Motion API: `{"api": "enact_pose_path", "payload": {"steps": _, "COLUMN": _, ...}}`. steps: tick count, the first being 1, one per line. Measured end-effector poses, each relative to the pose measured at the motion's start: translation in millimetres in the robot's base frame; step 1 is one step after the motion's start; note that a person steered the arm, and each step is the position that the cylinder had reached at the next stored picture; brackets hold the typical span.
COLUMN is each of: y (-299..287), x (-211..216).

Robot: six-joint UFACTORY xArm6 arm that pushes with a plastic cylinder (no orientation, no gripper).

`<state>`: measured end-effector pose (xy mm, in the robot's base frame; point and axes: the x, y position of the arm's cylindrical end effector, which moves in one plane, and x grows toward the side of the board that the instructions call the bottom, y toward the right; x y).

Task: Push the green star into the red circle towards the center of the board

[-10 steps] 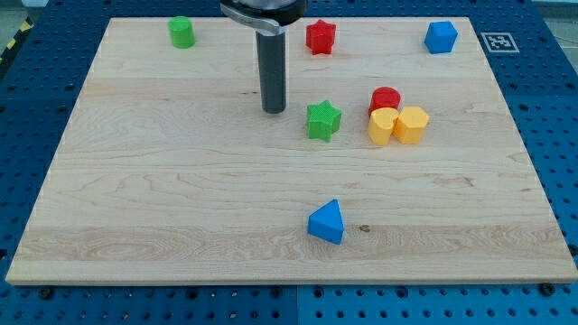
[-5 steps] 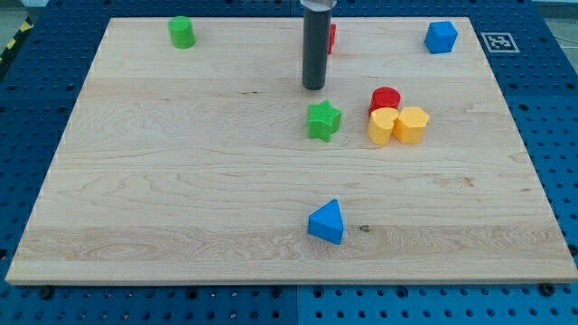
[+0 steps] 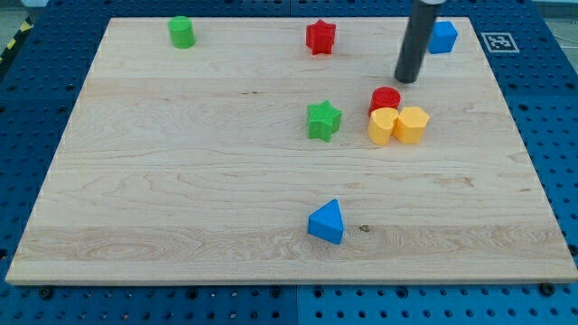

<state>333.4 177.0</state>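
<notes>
The green star (image 3: pixel 323 120) lies near the middle of the wooden board (image 3: pixel 181 199). The red circle (image 3: pixel 386 97) sits to its right, a gap apart, touching two yellow blocks (image 3: pixel 383 126) (image 3: pixel 412 124) just below it. My tip (image 3: pixel 406 80) is just above and right of the red circle, close to it, and well to the right of the green star. The rod rises out of the view's top.
A red star (image 3: pixel 320 36) and a blue block (image 3: pixel 442 36) lie near the top edge, the blue block partly behind the rod. A green cylinder (image 3: pixel 181 32) sits top left. A blue triangle (image 3: pixel 327 222) lies low in the middle.
My tip has moved steadily right and upward, from left of the green star to above and right of the red circle. No block has moved.
</notes>
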Motion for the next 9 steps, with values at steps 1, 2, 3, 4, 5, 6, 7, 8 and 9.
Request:
{"api": "enact_pose_path", "payload": {"steps": 1, "y": 13, "x": 4}}
{"api": "enact_pose_path", "payload": {"steps": 2, "y": 13, "x": 21}}
{"api": "enact_pose_path", "payload": {"steps": 3, "y": 11, "x": 30}}
{"api": "enact_pose_path", "payload": {"steps": 4, "y": 8, "x": 31}}
{"api": "enact_pose_path", "payload": {"steps": 5, "y": 6, "x": 36}}
{"api": "enact_pose_path", "payload": {"steps": 6, "y": 6, "x": 49}}
{"api": "enact_pose_path", "payload": {"steps": 7, "y": -6, "x": 56}}
{"api": "enact_pose_path", "payload": {"steps": 8, "y": -10, "x": 56}}
{"api": "enact_pose_path", "payload": {"steps": 9, "y": -10, "x": 56}}
